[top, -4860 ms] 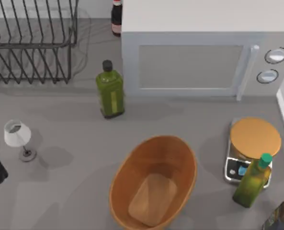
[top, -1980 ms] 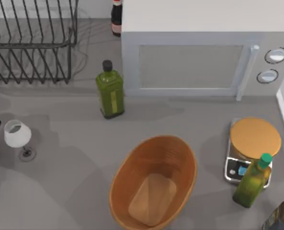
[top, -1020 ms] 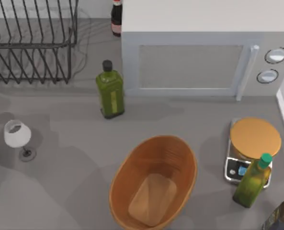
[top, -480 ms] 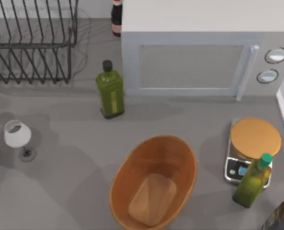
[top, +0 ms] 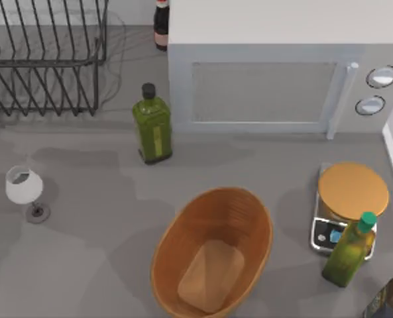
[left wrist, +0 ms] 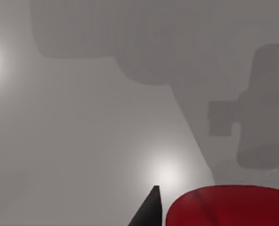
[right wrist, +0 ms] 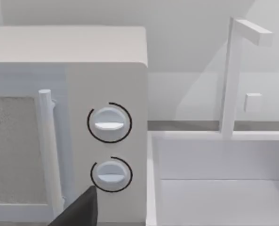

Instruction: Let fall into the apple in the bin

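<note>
Grey table (top: pixel 83 218) bears empty bin (top: pixel 213 252); left gripper (left wrist: pixel 151 212) beside apple (left wrist: pixel 228 207), grip indeterminable, presumably for carrying

1. A grey table (top: pixel 90 199) fills the top view, with soft shadow patches and pale glare spots lying on it.
2. A white microwave (top: pixel 276 73) stands at the table's rear; take it as the landmark.
3. Left of the microwave sits a dark wire rack (top: pixel 44 59), well apart from it.
4. Just right of the microwave, a white sink basin (right wrist: pixel 219 179) with a white faucet (right wrist: pixel 233 75) adjoins it.
5. Behind the microwave rises what looks like a plain pale wall (right wrist: pixel 177 28).
</note>
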